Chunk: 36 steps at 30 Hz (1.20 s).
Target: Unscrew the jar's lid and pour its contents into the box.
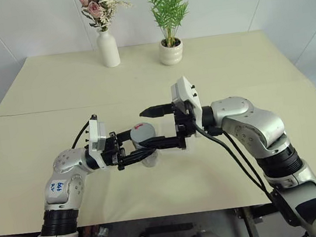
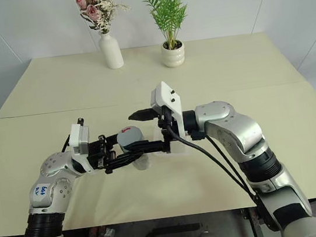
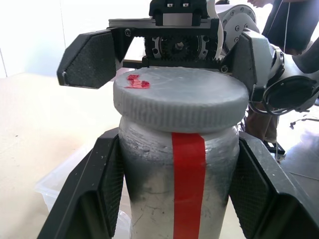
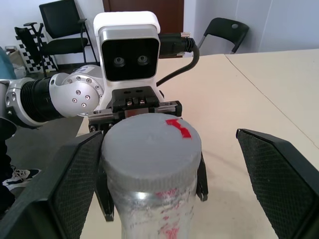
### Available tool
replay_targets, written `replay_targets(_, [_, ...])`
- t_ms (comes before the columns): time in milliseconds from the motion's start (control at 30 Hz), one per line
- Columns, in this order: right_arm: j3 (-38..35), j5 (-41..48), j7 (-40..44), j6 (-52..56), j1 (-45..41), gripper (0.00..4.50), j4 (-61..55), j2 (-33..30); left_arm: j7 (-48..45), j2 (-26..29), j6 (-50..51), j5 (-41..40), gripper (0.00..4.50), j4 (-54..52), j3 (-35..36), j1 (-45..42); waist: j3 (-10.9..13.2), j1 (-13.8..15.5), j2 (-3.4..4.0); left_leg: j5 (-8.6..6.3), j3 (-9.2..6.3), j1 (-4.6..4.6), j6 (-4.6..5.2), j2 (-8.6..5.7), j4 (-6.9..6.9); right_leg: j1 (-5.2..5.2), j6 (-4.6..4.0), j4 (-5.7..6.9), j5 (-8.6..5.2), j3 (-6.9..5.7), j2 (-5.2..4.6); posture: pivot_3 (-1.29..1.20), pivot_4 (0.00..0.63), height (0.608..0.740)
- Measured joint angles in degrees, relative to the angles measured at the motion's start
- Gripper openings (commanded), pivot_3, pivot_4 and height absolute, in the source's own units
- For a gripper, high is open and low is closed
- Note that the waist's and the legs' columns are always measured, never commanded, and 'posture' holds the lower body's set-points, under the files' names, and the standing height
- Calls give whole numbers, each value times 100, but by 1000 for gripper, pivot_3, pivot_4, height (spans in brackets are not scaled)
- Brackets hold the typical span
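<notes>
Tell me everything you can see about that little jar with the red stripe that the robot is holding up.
The small clear cylindrical jar stands upright, held above the beige table. Its wall looks cloudy, with a vertical red stripe down the side. A round grey lid with a ribbed edge and a small red mark on top is still on. The left gripper clamps the jar's body between its black padded fingers. The right gripper has its fingers spread wide on either side of the lid, not touching it.
</notes>
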Motion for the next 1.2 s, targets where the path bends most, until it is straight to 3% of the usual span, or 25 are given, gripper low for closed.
replay_targets(1200, [-152,64,334,102,47,4451,2,-337,-55,2,-1,0,2514,0,2,0,0,4,0,0,0,0,0,0,0,0,0,0,0,0,0,0,150,740])
